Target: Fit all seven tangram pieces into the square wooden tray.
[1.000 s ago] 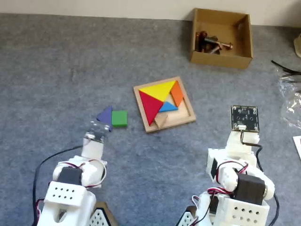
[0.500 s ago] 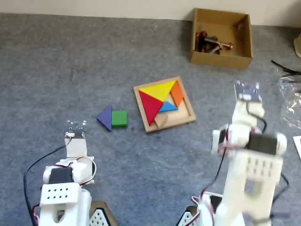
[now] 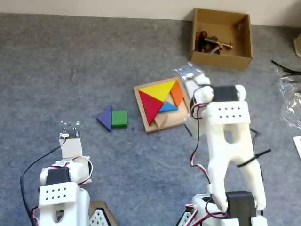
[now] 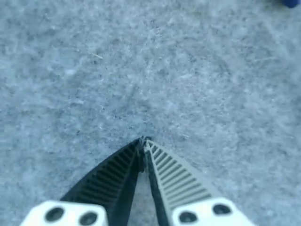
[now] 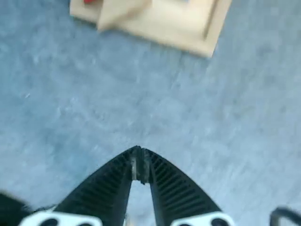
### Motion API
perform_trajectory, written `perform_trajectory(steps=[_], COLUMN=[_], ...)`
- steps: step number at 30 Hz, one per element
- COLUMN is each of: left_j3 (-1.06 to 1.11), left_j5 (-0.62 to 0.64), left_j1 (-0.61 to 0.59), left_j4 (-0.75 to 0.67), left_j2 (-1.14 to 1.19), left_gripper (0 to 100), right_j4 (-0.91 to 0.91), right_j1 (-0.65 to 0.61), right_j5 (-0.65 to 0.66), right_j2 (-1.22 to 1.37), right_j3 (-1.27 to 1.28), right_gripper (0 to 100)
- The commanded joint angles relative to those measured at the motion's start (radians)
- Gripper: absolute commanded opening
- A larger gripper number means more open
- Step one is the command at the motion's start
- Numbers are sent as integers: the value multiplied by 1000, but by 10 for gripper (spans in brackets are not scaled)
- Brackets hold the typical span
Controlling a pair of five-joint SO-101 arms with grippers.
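Observation:
The square wooden tray [image 3: 190,113] lies mid-table and holds a yellow triangle [image 3: 159,89], a red triangle [image 3: 148,107], an orange piece [image 3: 177,92] and a small blue triangle [image 3: 167,107]. A tan piece [image 3: 161,121] rests tilted over the tray's front rim and also shows in the right wrist view [image 5: 123,10]. A purple triangle [image 3: 104,117] and a green square [image 3: 119,118] touch each other on the carpet to the tray's left. My right gripper [image 5: 140,151] is shut and empty over the carpet just in front of the tray's corner [image 5: 207,44]. My left gripper [image 4: 143,140] is shut and empty, near-left of the purple triangle.
A cardboard box [image 3: 221,56] with metal parts stands at the back right. Cables and a plastic bag [image 3: 289,92] lie at the right edge. The right arm's white body [image 3: 228,117] rises beside the tray's right side. Grey carpet covers the table.
The right arm has swung from its folded pose near the base out to the tray's right front. The left gripper has drawn back and leftward from the purple triangle.

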Motion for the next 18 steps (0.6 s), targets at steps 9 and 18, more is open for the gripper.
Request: perform_trajectory(steps=[9, 18], left_j3=[-1, -1], left_j5=[8, 8], left_j1=[-24, -22], left_j4=[14, 14], left_j2=[-4, -4], left_gripper=[5, 5], right_j4=[-193, -303], right_j1=[-51, -186], right_j5=[97, 35], right_j2=[153, 311], right_j3=[-61, -65], right_gripper=[8, 5])
